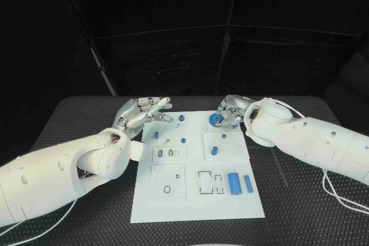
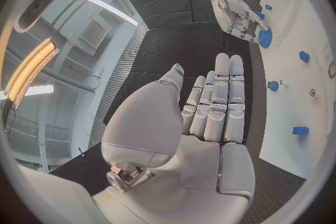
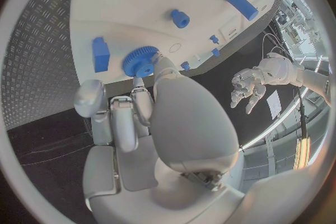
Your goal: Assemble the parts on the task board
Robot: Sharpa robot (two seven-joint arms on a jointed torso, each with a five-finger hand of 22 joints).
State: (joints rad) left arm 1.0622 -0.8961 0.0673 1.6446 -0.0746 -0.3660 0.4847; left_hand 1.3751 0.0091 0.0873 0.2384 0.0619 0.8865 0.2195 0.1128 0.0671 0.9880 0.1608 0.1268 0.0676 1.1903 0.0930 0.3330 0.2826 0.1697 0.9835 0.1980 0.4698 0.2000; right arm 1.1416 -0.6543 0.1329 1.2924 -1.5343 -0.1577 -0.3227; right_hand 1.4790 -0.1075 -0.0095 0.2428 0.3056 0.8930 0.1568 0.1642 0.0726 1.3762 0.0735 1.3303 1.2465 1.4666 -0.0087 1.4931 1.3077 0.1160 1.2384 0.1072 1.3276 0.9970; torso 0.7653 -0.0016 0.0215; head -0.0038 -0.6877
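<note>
The white task board (image 1: 165, 203) lies in the middle of the table. A blue gear (image 1: 217, 119) sits at the board's far right corner, and my right hand (image 1: 233, 111) grips it by the rim with its fingertips (image 3: 164, 63). The gear (image 3: 141, 60) lies next to a blue block (image 3: 101, 54). My left hand (image 1: 146, 113) hovers over the board's far left corner, fingers straight and close together, holding nothing. The left wrist view shows the right hand (image 2: 238, 14) curled over the gear (image 2: 265, 38).
Two blue cylinders (image 1: 233, 183) (image 1: 248, 183) lie side by side near the board's right edge. Small blue pieces (image 1: 156, 134) (image 1: 215, 149) (image 1: 224, 135) are spread over the board's far half. Recessed pockets (image 1: 206, 182) (image 1: 168, 190) mark its near half. Black table (image 1: 307, 214) surrounds it.
</note>
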